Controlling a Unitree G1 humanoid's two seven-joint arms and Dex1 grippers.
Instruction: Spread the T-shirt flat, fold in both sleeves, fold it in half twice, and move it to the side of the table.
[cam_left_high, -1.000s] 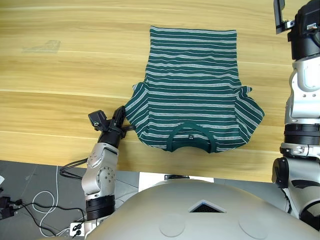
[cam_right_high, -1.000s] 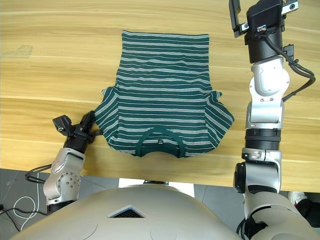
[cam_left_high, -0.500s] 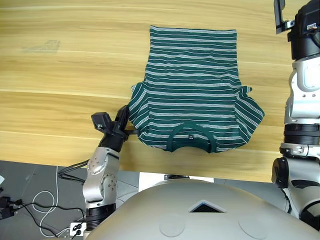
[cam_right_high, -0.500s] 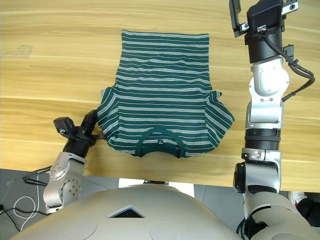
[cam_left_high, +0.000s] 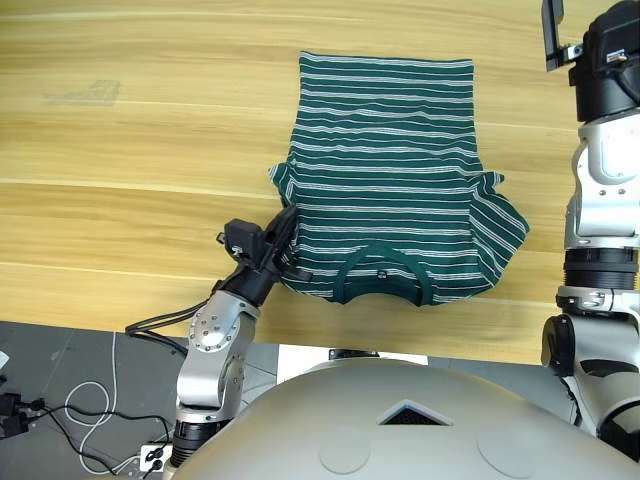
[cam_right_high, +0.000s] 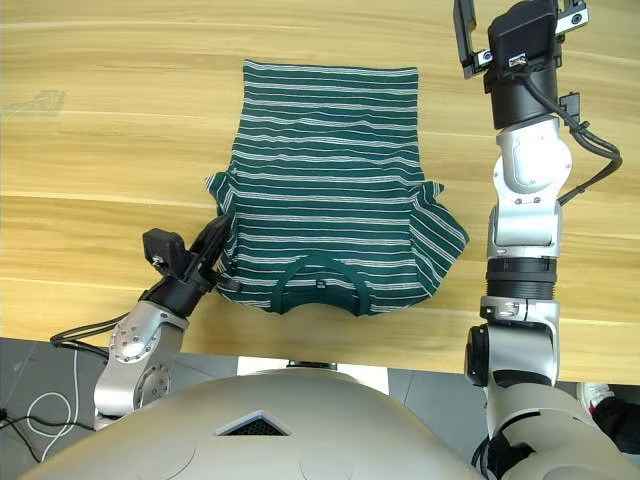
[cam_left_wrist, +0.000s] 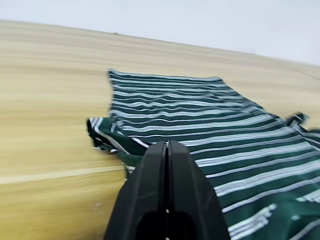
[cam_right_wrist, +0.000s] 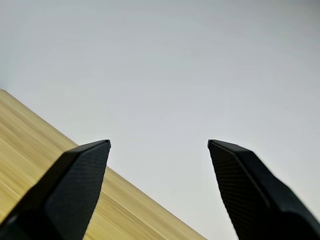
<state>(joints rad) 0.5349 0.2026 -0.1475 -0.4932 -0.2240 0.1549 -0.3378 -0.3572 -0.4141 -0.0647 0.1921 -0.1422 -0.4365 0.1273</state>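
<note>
Green striped T-shirt (cam_left_high: 385, 190) lies mid-table, its left sleeve (cam_left_wrist: 107, 132) pinched.
Its collar lies close to the near edge of the table (cam_left_high: 130, 150) and its hem points toward the far side. The left end effector (cam_left_wrist: 166, 146) is clamped shut on the left sleeve's edge, which is bunched against the body. The right sleeve (cam_left_high: 500, 225) lies spread out. The right end effector (cam_right_wrist: 159, 143) is held high at the far right, fingers wide apart and gripping nothing. Bare wood stretches wide to the shirt's left, and a narrower strip lies to its right.
</note>
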